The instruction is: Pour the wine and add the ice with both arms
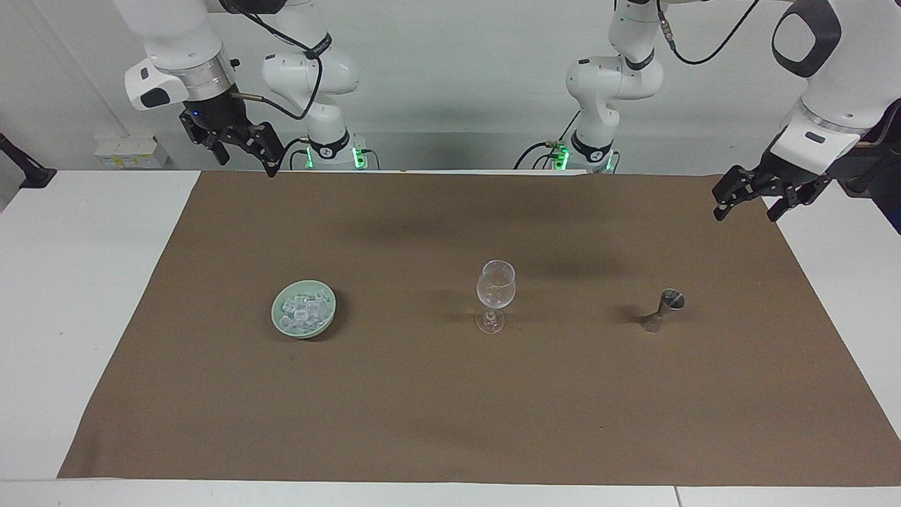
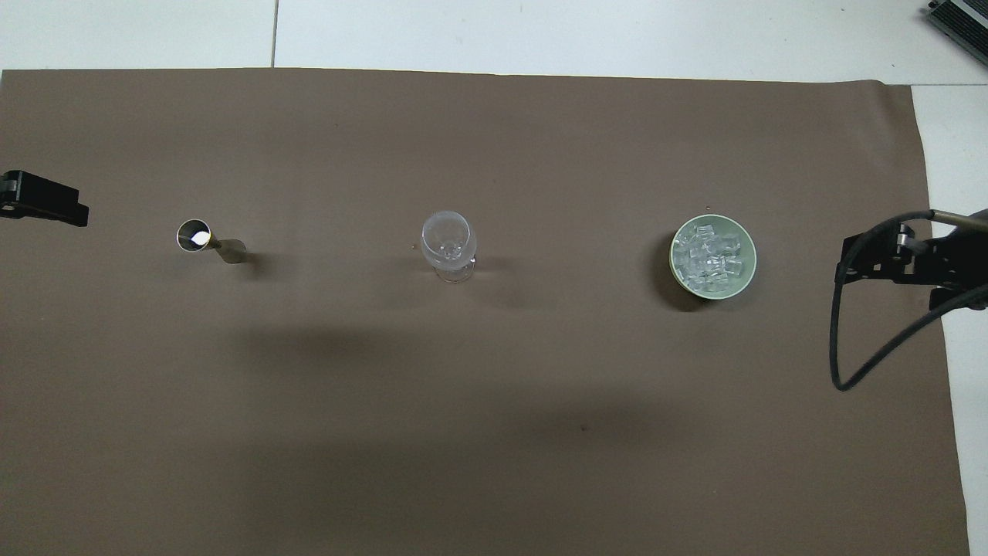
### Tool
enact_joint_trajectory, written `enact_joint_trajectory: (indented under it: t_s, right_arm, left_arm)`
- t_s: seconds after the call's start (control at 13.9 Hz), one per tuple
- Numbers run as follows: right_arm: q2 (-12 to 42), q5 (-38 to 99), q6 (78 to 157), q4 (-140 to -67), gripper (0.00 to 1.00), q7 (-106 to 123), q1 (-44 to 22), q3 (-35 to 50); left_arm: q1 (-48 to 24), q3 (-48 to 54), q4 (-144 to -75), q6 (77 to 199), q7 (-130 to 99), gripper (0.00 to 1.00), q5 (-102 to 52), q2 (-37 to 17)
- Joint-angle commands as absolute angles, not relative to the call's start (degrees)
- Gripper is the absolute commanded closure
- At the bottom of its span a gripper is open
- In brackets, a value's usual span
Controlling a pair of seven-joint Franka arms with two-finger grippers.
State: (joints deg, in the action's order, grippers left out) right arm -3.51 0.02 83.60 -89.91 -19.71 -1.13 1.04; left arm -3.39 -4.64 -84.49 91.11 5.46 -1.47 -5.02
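An empty clear wine glass (image 1: 495, 290) (image 2: 448, 245) stands upright mid-cloth. Toward the right arm's end, a pale green bowl (image 1: 276, 310) (image 2: 673, 256) holds a heap of ice (image 1: 305, 312) (image 2: 710, 256). Toward the left arm's end stands a small metal jigger (image 1: 662, 310) (image 2: 197, 235); no wine shows in either view. My right gripper (image 1: 246, 162) (image 2: 876, 261) hangs open and empty above the cloth's side edge by its base. Over the cloth's side edge at the left arm's end, my left gripper (image 1: 746, 210) (image 2: 45, 201) is open too, holding nothing.
A brown cloth (image 1: 450, 408) (image 2: 494, 432) covers most of the white table (image 1: 77, 282). Glass, bowl and jigger stand in one row across its middle. A black cable (image 2: 849, 363) loops down from the right arm.
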Motion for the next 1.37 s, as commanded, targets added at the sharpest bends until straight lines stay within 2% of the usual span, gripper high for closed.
enact_joint_trajectory:
  t_s: [0.0,0.43,0.72,1.29]
  right_arm:
    - [-4.0,1.6,84.8,-90.9,0.0,-18.2,-0.4,1.3]
    - [-4.0,1.6,84.8,-90.9,0.0,-18.2,-0.4,1.3]
    - [-4.0,1.6,84.8,-90.9,0.0,-18.2,-0.4,1.3]
    - [-4.0,1.6,84.8,-90.9,0.0,-18.2,-0.4,1.3]
  left_arm:
    - [-2.8,-4.5,-85.6,92.1,6.7,0.0,-2.2,-4.6]
    - [-2.8,-4.5,-85.6,91.7,6.7,0.0,-2.4,-4.5]
    - [-1.2,-4.5,-85.5,92.6,14.4,0.0,-4.2,-5.5]
    - [9.6,-4.5,-85.6,92.4,43.3,0.0,-24.8,-12.1]
